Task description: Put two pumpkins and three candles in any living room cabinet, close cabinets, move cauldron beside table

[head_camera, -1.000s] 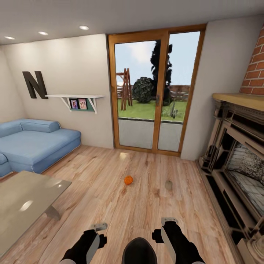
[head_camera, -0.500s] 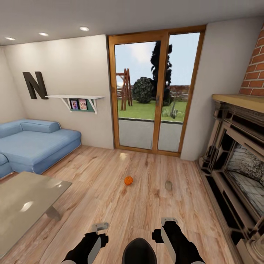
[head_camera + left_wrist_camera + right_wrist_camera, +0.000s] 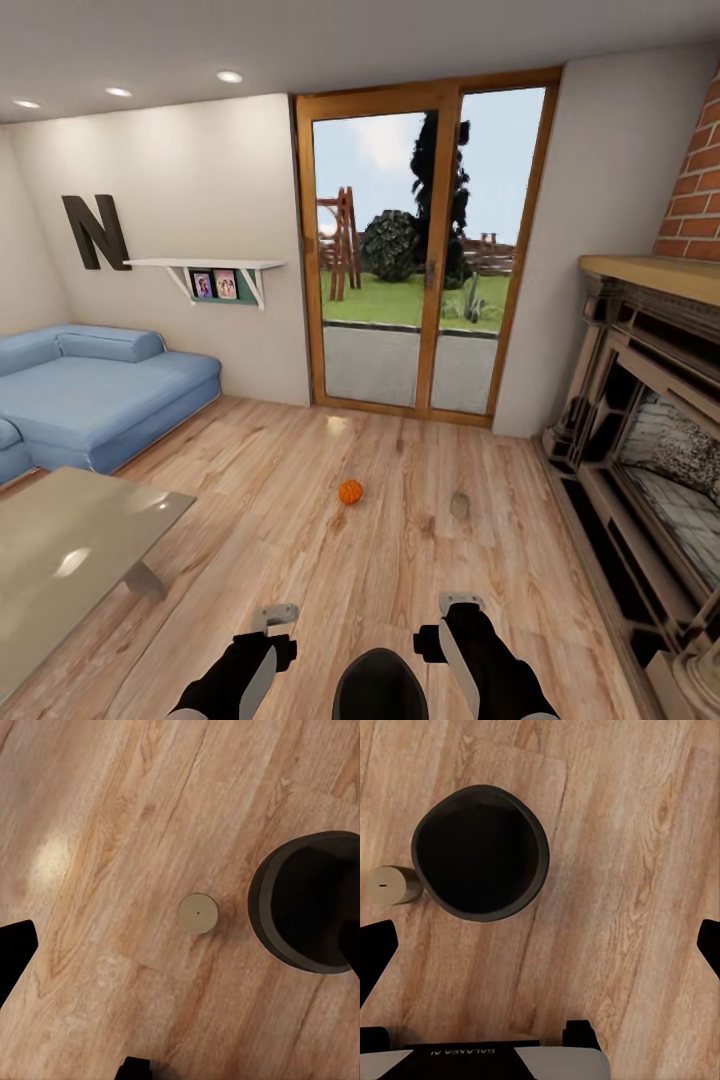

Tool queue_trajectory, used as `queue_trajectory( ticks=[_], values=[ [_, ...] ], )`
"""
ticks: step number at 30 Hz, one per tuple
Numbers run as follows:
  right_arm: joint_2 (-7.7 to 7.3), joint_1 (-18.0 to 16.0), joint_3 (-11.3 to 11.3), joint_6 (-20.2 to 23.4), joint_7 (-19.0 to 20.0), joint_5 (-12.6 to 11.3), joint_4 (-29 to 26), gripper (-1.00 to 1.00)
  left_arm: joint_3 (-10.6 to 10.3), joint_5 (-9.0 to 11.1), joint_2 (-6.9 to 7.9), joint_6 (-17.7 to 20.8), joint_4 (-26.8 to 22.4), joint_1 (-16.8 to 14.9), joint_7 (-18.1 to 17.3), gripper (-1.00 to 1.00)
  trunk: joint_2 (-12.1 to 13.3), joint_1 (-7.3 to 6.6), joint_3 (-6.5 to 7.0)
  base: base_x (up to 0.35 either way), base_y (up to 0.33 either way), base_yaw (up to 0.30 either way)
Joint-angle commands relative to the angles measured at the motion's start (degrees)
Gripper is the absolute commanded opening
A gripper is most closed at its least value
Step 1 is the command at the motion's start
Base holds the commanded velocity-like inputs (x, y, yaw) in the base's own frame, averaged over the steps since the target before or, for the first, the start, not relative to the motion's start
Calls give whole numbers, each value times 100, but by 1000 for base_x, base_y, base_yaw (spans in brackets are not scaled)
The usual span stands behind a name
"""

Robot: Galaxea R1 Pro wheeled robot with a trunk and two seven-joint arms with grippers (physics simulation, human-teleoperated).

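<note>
An orange pumpkin (image 3: 350, 491) lies on the wood floor ahead, and a grey-brown candle (image 3: 460, 505) stands to its right. The dark round cauldron (image 3: 380, 690) sits on the floor between my arms, close to my base. Seen from above in the left wrist view, a candle (image 3: 198, 913) stands just beside the cauldron (image 3: 311, 904). The right wrist view has the same cauldron (image 3: 480, 853) and candle (image 3: 394, 885). My left gripper (image 3: 273, 615) and right gripper (image 3: 461, 603) hang open and empty above the floor. The cabinet is out of view.
A glass-topped table (image 3: 70, 560) stands at the near left, with a blue sofa (image 3: 100, 390) behind it. An ornate beige fireplace surround (image 3: 640, 440) lines the right side. Glazed wooden doors (image 3: 420, 250) close the far wall.
My left gripper has edged slightly forward and to the right. Pumpkin, candles, cauldron and the right arm are where they were.
</note>
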Motion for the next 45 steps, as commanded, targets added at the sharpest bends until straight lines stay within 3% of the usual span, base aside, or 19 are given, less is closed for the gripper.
queue_trajectory(
  ticks=[1, 45],
  values=[
    [0, 2, 3, 0, 3, 1, 0, 100, 0, 0, 1, -3, 0, 0, -1, 100, -42, 23, -19, 0, 0, 0],
    [0, 4, 6, -80, 2, 3, 8, 100, -19, -4, -18, -38, 9, 0, 6, 100, -1807, 989, -808, 0, 0, 0]
  ],
)
